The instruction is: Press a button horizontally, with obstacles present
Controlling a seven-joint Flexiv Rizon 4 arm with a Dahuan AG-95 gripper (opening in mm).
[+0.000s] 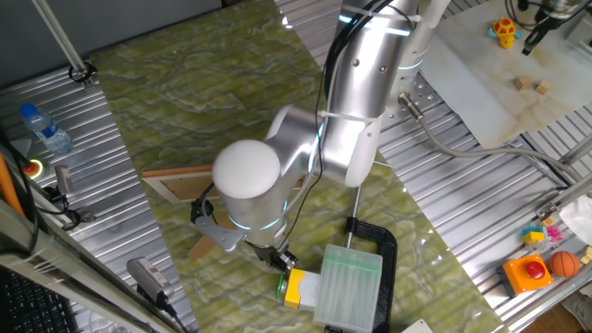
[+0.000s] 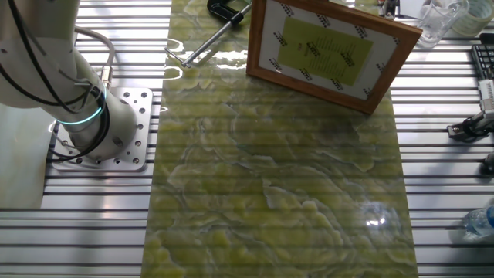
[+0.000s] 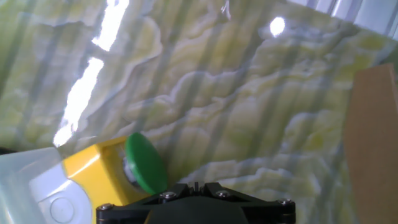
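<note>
The tabletop is made of shiny metal slats. A big green and yellow marble-look mat lies across it. The silver robot arm bends down over the mat, and its round white joint hides most of the hand from above.

The picture frame stands on the mat, leaning back a little. It has a light wood edge and a yellow-green sheet inside. The words on the sheet are too small to read. In one fixed view only its brown back shows, just behind the arm.

A pale green see-through block with ribs sits near the front edge of the mat. A black clamp curves around its far side. A yellow box is joined to the block, and the small green button sticks out sideways from the box.

The fingers are low, just beside the button. In the hand view the button sits right by the black hand base, a bit to the left. The fingers are together.

A water bottle and a red button on an orange box sit well away on the slats.
</note>
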